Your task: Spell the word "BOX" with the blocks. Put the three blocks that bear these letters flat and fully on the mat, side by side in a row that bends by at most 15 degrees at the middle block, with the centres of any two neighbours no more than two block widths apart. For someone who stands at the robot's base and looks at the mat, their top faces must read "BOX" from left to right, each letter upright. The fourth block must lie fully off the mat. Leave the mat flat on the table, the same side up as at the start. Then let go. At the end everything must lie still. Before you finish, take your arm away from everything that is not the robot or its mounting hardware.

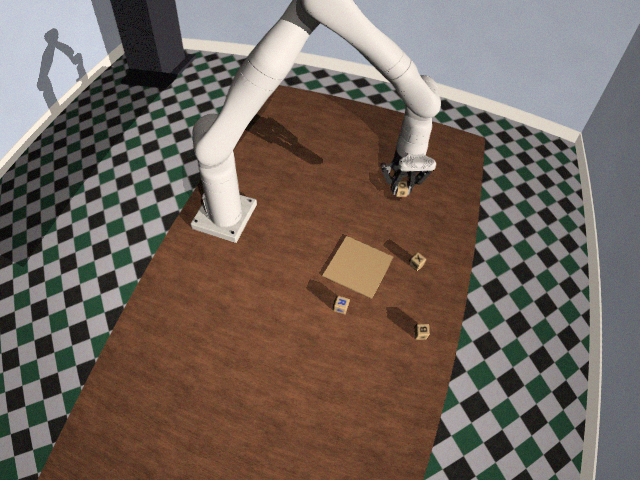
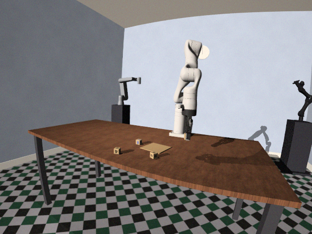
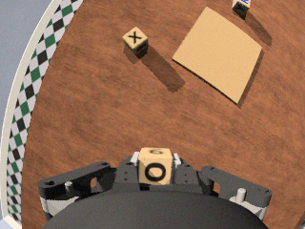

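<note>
The X block [image 1: 418,261] [image 2: 153,155] [image 3: 135,40] sits on the table [image 1: 206,361] [image 2: 100,133] [image 3: 95,105], letter up, just beside the mat [image 1: 357,267] [image 2: 156,147] [image 3: 216,54], on its side away from the robot's base. The R block [image 1: 341,304] [image 2: 138,141] [image 3: 241,6], blue-lettered, also stands near the mat, beside another edge. Farther from the mat is the B block [image 1: 422,331] [image 2: 117,150], letter up on the table. Well apart from the mat, the gripper [image 1: 402,189] [image 2: 187,137] [image 3: 154,161] is partly closed, clasping the O block [image 1: 402,190] [image 2: 185,136] [image 3: 155,168] between its fingers above the table. Beyond the mat's opposite side stands the robot's white base plate [image 1: 250,202] [image 2: 172,134].
</note>
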Action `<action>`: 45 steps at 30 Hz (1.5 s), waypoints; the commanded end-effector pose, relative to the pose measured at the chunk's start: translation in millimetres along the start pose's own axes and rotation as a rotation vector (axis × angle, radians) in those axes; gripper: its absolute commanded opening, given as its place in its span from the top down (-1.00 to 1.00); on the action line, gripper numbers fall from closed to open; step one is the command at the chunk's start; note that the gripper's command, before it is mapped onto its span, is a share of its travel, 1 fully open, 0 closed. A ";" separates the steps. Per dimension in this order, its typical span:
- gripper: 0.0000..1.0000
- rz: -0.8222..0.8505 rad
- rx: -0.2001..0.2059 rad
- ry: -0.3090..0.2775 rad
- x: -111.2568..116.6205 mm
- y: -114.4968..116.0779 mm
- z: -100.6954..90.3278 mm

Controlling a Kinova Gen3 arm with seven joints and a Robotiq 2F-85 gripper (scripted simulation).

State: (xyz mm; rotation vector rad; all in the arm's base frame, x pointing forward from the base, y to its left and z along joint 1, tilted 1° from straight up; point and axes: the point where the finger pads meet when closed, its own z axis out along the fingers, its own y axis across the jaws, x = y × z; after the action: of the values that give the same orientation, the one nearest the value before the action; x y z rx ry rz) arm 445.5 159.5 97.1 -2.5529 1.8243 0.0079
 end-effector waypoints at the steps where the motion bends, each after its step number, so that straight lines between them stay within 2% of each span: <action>1: 0.47 -0.015 0.000 -0.001 4.3 1.0 -0.4; 10: 0.47 -0.110 -0.009 -0.004 13.2 6.3 1.4; 25: 0.47 -0.448 -0.031 -0.017 41.7 24.8 6.1; 27: 0.47 -0.448 -0.031 -0.017 41.7 24.8 6.1; 42: 0.47 -0.938 -0.040 -0.043 76.5 49.9 9.1; 45: 0.47 -0.974 -0.039 -0.045 78.9 51.7 9.2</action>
State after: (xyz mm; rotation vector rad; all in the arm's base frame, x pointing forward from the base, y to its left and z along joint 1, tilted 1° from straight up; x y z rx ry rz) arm 421.4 76.6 86.0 -3.1166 0.4349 0.0950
